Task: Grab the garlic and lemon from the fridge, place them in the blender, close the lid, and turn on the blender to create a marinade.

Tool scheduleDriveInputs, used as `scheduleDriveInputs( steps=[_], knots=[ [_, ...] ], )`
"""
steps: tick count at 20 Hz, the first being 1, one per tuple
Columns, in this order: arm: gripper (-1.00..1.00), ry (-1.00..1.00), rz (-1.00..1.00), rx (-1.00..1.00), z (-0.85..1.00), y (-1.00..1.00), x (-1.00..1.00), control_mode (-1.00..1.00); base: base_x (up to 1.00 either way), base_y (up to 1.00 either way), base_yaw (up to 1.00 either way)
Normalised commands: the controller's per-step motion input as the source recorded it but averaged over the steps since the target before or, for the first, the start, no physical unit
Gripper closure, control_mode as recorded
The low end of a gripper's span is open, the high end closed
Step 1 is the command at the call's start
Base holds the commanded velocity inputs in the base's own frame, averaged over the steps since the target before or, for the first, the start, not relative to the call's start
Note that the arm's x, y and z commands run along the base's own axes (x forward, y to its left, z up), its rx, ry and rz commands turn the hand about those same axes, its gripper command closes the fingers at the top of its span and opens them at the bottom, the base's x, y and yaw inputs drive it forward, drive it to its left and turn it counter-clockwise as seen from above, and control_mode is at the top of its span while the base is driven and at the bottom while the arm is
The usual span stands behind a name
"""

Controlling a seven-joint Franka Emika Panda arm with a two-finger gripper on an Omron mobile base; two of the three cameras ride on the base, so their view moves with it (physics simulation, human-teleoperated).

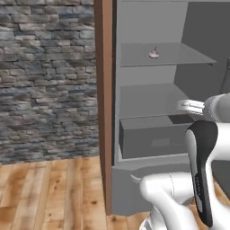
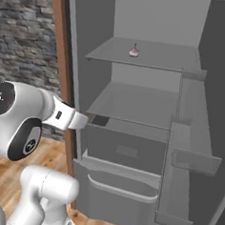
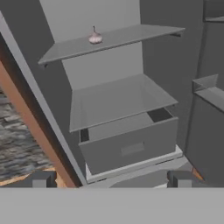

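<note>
While the fridge [image 2: 133,116] stands open, garlic [image 2: 134,51] sits mid-shelf, unobstructed.

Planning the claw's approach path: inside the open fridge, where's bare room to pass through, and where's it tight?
The upper grey shelf is bare right of the small pinkish-white garlic bulb. The middle shelf, above the grey drawer, is entirely bare. It is tightest at the right, where the door bins jut out.
</note>
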Motion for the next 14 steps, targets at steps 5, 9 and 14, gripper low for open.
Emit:
scheduleDriveInputs(
  steps=[5,9,14],
  knots=[
    [-1.00,0.00,0.00,0.00,0.00,0.00,0.00,1.00,0.55,-0.48,0.02],
    [-1.00,0.00,0.00,0.00,0.00,0.00,0.00,1.00,0.76,-0.13,0.00],
    [-1.00,0.00,0.00,0.00,0.00,0.00,0.00,1.00,0.67,-0.12,0.00]
  ],
)
